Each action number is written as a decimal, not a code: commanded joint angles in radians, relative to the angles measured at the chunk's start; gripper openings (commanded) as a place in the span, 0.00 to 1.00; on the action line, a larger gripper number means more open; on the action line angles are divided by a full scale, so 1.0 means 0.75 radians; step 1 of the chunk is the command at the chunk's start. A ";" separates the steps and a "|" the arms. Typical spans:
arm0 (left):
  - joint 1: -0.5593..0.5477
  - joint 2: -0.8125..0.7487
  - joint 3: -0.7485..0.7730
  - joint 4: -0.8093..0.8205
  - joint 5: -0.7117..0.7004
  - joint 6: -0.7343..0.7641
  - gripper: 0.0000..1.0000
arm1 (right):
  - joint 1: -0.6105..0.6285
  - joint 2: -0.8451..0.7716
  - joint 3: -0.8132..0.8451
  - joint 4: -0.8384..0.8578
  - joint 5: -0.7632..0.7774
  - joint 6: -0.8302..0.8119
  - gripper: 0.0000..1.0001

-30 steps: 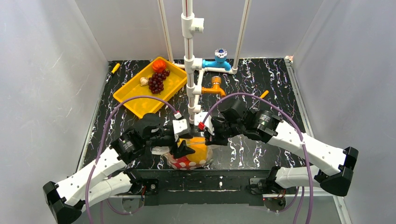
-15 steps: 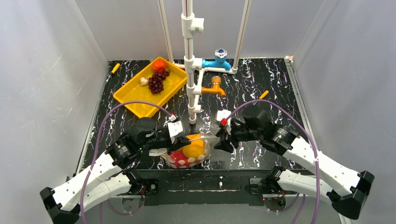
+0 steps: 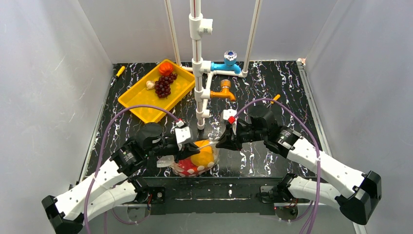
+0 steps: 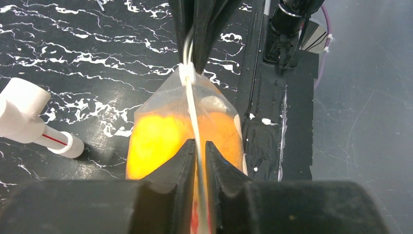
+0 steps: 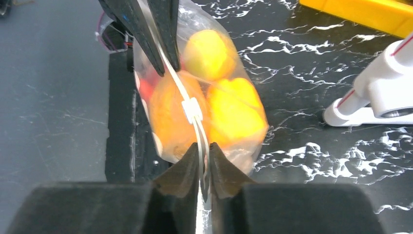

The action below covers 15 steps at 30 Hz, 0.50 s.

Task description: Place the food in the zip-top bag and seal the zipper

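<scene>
Black left jaws and right jaws are both nearly closed, each pinching the zipper (image 4: pixel 191 105) from an opposite end. The strip stretches between them, running left to right, roughly parallel to the near edge of the desk (image 3: pixel 272 83), mouth uppermost. Beneath it bulges the zip-top bag (image 3: pixel 202 163), with yellow and orange food (image 5: pixel 209 51) inside, just beside that near edge. A white pipe stand (image 3: pixel 197 73) rises close behind. The yellow tray (image 3: pixel 146 105) lies well apart at far left, and bare desk opens to the right.
</scene>
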 commanded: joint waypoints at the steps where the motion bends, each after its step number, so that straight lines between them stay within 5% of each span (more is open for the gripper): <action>1: -0.004 0.051 0.073 0.034 0.039 -0.050 0.32 | -0.003 0.012 0.078 0.053 -0.112 0.001 0.02; 5: -0.070 0.145 0.142 0.058 -0.039 -0.065 0.52 | -0.002 0.002 0.080 0.048 -0.117 0.006 0.01; 15: -0.163 0.364 0.257 0.135 -0.149 -0.032 0.54 | -0.002 -0.015 0.104 0.012 -0.091 0.014 0.01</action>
